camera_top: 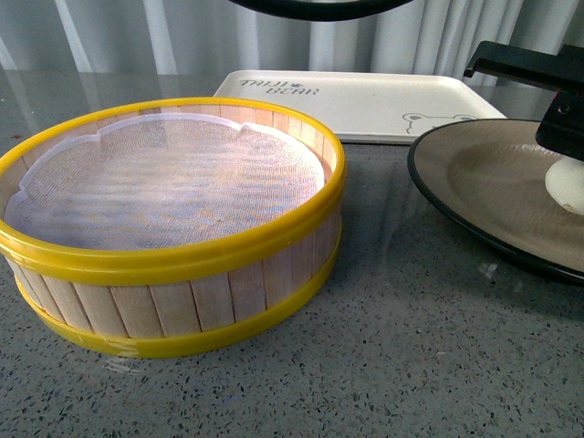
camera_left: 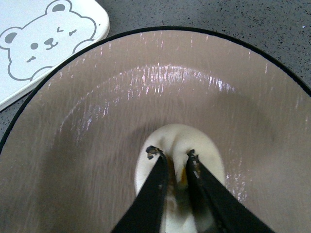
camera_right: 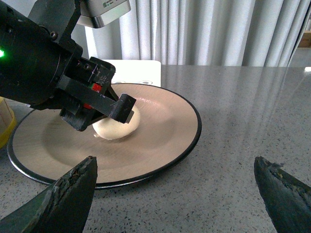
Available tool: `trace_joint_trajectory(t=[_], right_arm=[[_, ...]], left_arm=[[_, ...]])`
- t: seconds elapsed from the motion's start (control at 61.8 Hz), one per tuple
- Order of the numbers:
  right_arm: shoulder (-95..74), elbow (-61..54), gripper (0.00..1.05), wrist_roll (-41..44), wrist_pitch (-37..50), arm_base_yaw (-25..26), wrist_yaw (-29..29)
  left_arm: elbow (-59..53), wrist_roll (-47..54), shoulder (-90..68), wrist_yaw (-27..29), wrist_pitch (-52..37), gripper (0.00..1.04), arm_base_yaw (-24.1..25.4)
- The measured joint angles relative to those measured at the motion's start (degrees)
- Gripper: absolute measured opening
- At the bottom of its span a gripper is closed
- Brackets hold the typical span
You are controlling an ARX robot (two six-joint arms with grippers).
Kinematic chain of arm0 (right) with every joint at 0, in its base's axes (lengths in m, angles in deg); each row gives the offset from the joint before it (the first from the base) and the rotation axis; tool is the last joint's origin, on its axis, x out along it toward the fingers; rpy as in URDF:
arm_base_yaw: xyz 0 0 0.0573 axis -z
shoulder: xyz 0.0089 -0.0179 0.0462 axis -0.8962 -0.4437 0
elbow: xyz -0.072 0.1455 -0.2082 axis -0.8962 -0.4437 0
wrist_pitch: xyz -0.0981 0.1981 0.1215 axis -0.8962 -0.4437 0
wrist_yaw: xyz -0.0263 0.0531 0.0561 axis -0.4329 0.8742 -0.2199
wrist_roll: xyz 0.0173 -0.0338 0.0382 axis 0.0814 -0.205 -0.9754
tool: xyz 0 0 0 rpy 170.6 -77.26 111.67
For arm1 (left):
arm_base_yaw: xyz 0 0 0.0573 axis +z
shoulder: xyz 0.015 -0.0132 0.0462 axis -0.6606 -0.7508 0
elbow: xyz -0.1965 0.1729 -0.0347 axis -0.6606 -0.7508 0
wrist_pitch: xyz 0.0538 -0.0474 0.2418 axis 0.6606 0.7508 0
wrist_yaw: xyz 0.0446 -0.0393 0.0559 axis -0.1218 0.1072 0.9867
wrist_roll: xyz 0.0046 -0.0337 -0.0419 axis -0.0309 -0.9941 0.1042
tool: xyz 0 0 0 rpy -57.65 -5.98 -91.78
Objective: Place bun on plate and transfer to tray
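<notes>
- Your left gripper (camera_left: pixel 173 154) has its fingers (camera_left: pixel 155 184) drawn to a narrow gap. The tips are pressed into the top of the bun (camera_left: pixel 214 162), with a ridge of dough pinched between them.
- The bun is small, round and matte cream-white, and its visible flanks are smooth. A yellowish patch shows in the gap between the two fingers.
- Directly under those fingertips the bun rests on the plate (camera_left: pixel 146 82), near its middle. The dish is wide and shallow, glossy taupe-brown with streaked highlights and a thin black rim.
- Your right gripper (camera_right: pixel 175 165) is spread wide with nothing between its fingers (camera_right: pixel 73 191). The plate's near rim lies just ahead of their tips.
- Past the left fingertips, beyond the plate's rim, sits the tray (camera_left: pixel 97 22), cream-white with a bear face on its rounded corner. You cannot tell whether the plate touches it.
- Everything stands on a table (camera_right: pixel 243 111) of grey speckled stone with a slight sheen.
- Well to the left of the left fingers is a steamer basket (camera_top: pixel 182 301) of wooden slats with yellow bands and a white liner.
- A pale pleated curtain (camera_right: pixel 194 29) closes off the back.
</notes>
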Motion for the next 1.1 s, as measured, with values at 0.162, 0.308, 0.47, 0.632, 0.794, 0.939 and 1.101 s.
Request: trace_joint_trajectory(t=[0.162, 0.308, 0.47, 0.632, 0.794, 0.939, 1.101], right_arm=[[0.00, 0.00, 0.96, 0.00, 0.00, 0.00, -0.02], [0.00, 0.00, 0.96, 0.00, 0.00, 0.00, -0.02], [0.00, 0.00, 0.96, 0.00, 0.00, 0.00, -0.02], [0.00, 0.00, 0.96, 0.00, 0.00, 0.00, -0.02], [0.00, 0.00, 0.96, 0.00, 0.00, 0.00, -0.02], [0.00, 0.00, 0.96, 0.00, 0.00, 0.00, -0.02], [0.00, 0.00, 0.96, 0.00, 0.00, 0.00, -0.02]], left_arm=[[0.33, -0.20, 0.00, -0.39, 0.28, 0.47, 0.26], [1.01, -1.20, 0.15, -0.37, 0.35, 0.76, 1.42], [0.63, -2.36, 2.12, -0.46, 0.15, 1.00, 3.26], [-3.96, -2.16, 9.62, 2.05, -3.43, 0.98, 6.19], [-13.07, -2.21, 23.21, 6.91, -6.19, 0.98, 11.06], [-23.65, -2.12, 36.81, 9.70, -6.45, 0.98, 16.37], [-37.46, -1.64, 52.13, 9.84, -2.91, 0.98, 22.53]])
